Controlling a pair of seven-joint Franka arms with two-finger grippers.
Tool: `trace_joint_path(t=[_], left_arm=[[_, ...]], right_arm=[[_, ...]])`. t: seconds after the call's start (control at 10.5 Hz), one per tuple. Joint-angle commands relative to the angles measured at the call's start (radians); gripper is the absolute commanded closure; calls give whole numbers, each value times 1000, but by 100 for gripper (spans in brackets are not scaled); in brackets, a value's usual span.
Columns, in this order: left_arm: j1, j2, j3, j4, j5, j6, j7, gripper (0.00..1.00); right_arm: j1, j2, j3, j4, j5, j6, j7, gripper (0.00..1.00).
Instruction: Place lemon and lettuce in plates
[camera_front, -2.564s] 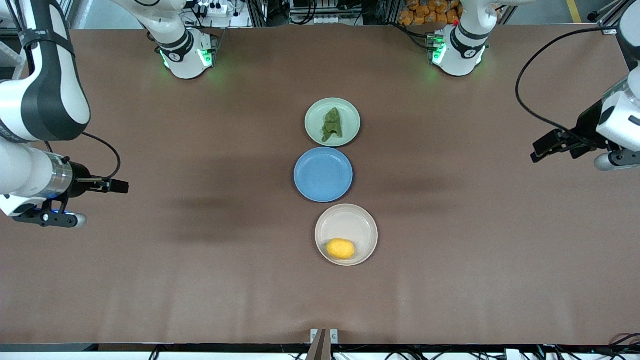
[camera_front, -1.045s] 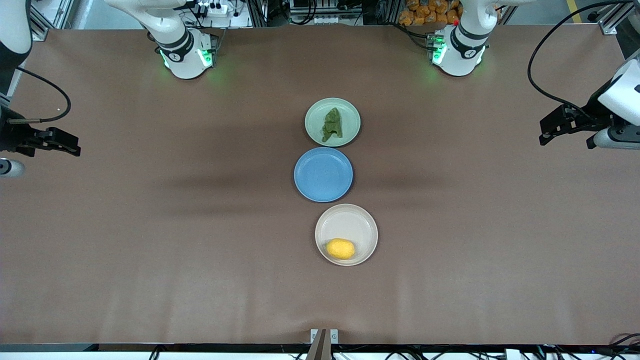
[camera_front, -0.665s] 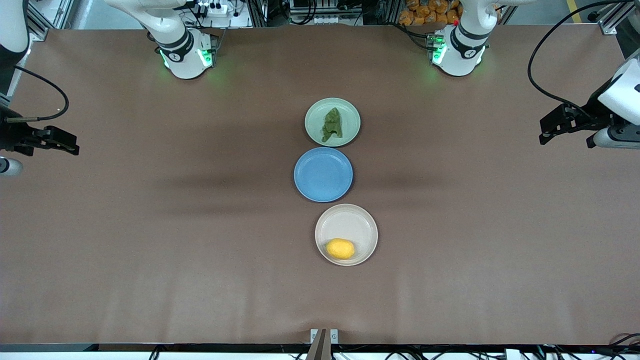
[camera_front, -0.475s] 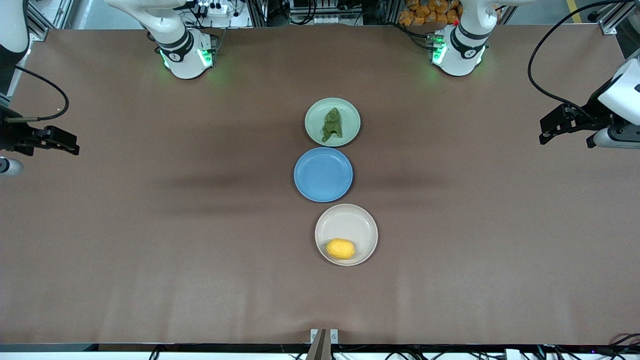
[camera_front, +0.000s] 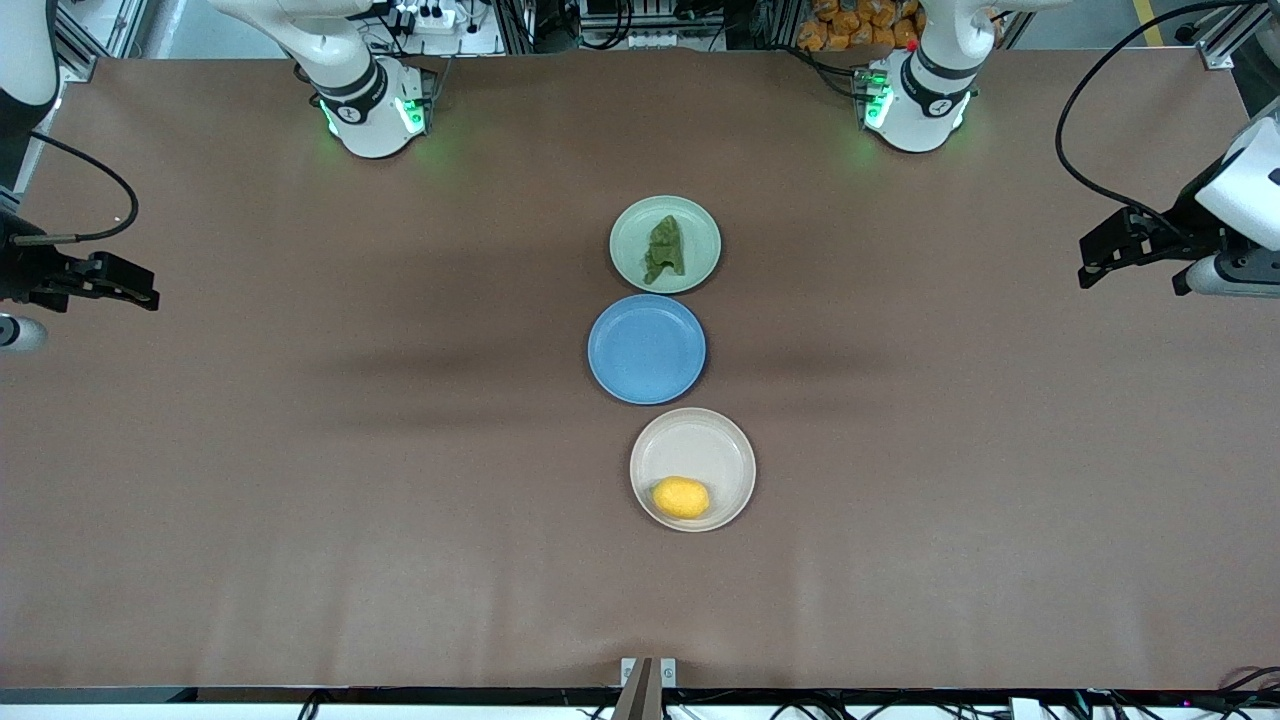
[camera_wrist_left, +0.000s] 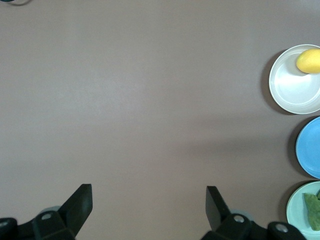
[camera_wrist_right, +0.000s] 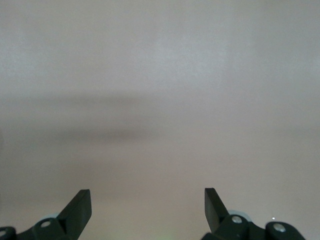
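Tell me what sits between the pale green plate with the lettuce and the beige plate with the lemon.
A blue plate, with nothing on it, lies between the pale green plate and the beige plate; the front view shows all three in a row.

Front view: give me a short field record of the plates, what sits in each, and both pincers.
green plate: farthest from the front camera, holds the lettuce
blue plate: middle of the row, nothing in it
beige plate: nearest the front camera, holds the lemon close to its near rim
left pincer: open, holds nothing, over bare table at the left arm's end
right pincer: open, holds nothing, over bare table at the right arm's end
task state: both items lie in plates
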Motion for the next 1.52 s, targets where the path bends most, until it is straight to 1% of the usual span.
trace_joint_path(t=[0.0,0.28,0.47,1.42], left_arm=[[1,5,-3,20,21,-21,-4,0],[1,4,-3,20,22,-21,-4,0],[3,4,-1,20,22,-21,-4,0],[4,5,-1,20,22,-21,-4,0]], right_arm=[[-6,-20,2,-20,15,20,-5,0],[-5,-16,2,-4,18,55,-4,0],[-9,-13,0,-4,58,63,-4,0],[-13,-13,0,-6,65,72,-4,0]])
